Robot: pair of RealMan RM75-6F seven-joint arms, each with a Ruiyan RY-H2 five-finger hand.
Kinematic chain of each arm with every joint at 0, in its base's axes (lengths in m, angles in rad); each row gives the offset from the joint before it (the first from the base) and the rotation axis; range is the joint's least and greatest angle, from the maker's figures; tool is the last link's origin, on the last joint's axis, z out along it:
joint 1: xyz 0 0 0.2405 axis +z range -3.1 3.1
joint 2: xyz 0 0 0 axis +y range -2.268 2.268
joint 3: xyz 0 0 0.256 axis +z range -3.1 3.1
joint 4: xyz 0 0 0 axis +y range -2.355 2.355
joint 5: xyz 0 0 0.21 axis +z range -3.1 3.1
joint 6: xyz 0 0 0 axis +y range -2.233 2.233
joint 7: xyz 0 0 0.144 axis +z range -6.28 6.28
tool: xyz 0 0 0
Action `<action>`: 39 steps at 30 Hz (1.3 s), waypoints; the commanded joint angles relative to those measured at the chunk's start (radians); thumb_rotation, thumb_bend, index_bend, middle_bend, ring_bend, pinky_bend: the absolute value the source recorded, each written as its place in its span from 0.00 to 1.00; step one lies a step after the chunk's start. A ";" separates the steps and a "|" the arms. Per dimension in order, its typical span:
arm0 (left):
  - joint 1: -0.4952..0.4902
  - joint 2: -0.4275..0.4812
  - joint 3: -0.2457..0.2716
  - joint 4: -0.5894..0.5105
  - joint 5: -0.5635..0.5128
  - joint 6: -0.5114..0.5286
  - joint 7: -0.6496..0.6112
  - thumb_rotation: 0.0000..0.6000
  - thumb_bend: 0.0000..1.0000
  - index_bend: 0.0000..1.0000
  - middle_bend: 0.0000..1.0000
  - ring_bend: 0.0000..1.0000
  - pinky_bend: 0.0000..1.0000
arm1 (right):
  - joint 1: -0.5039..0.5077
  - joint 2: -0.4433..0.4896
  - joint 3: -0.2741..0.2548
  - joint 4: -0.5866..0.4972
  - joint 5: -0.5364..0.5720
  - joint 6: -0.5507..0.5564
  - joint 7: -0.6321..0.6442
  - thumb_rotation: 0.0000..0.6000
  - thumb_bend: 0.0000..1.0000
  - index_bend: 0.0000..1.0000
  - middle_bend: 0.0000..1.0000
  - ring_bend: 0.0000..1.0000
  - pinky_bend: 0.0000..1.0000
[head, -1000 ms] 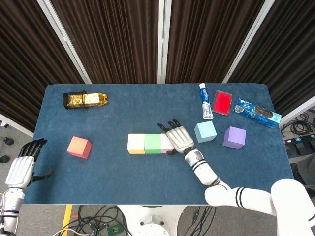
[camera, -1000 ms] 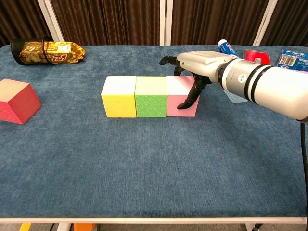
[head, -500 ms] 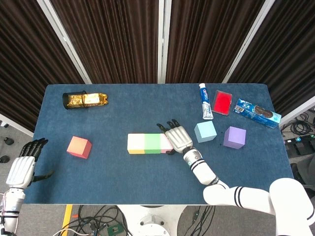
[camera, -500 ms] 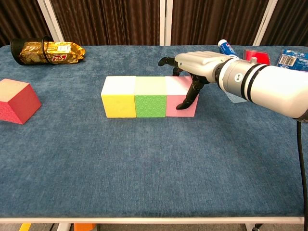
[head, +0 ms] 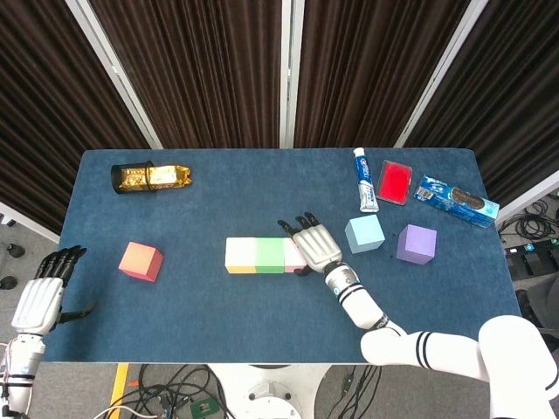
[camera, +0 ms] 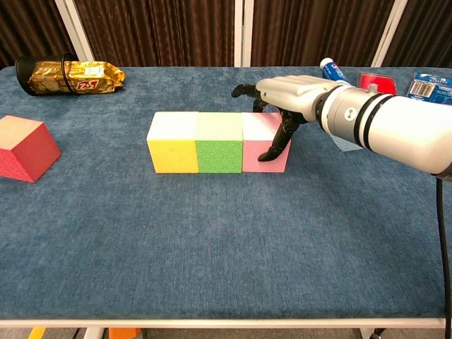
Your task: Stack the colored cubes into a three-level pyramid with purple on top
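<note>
A yellow cube (head: 240, 255) (camera: 171, 141), a green cube (head: 270, 255) (camera: 219, 141) and a pink cube (head: 293, 256) (camera: 256, 138) stand touching in a row at mid-table. My right hand (head: 316, 244) (camera: 289, 92) lies over the pink cube, thumb on its front face and fingers down behind it, gripping it. A light blue cube (head: 364, 233) and a purple cube (head: 417, 243) sit to the right of that hand. A red-orange cube (head: 141, 261) (camera: 25, 147) stands alone at the left. My left hand (head: 39, 297) hangs open off the table's left edge.
A gold snack bag in a black holder (head: 150, 176) (camera: 67, 75) lies at the back left. A toothpaste tube (head: 365, 180), a red box (head: 395, 182) and a blue cookie pack (head: 456, 201) lie at the back right.
The right hand has nudged the pink cube left, and the whole row has slid slightly left with it. The left hand has not moved.
</note>
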 commanded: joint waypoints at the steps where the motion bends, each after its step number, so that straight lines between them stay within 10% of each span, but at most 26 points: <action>1: 0.000 -0.001 0.000 0.000 0.000 0.000 0.001 1.00 0.18 0.08 0.06 0.00 0.06 | 0.000 0.000 -0.001 -0.001 0.001 0.001 -0.002 1.00 0.09 0.00 0.60 0.09 0.00; 39: -0.006 0.003 0.002 -0.009 0.002 -0.006 0.004 1.00 0.18 0.08 0.06 0.00 0.06 | 0.012 0.018 -0.006 -0.035 0.040 0.013 -0.034 1.00 0.10 0.00 0.60 0.09 0.00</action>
